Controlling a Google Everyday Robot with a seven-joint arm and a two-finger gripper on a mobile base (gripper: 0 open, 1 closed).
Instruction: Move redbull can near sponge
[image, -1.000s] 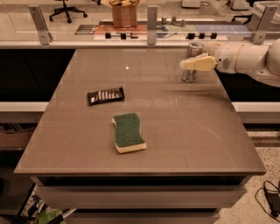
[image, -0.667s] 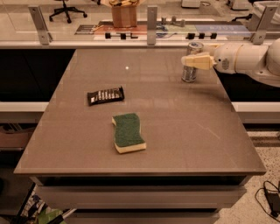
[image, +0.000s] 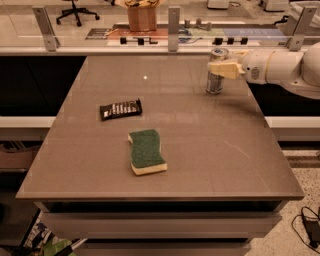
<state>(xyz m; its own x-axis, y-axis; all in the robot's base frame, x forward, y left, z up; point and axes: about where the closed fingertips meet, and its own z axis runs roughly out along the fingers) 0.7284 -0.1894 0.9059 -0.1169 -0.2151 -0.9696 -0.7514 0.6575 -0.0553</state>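
Observation:
The redbull can (image: 215, 82), a slim silver-grey can, stands upright on the table's far right part. My gripper (image: 223, 69), pale yellow at the end of the white arm (image: 280, 67), reaches in from the right and sits at the can's upper half, partly covering it. The sponge (image: 146, 151), green on top over yellow foam, lies flat near the table's middle front, well to the left of and nearer than the can.
A flat black snack-bar wrapper (image: 120, 108) lies left of centre. The brown table (image: 210, 165) ends at a glass rail with metal posts (image: 173, 27) behind the can. A cable (image: 310, 222) lies on the floor at lower right.
The gripper has shifted slightly, at the same height on the can. The can has shifted slightly left; the sponge and wrapper stay where they were.

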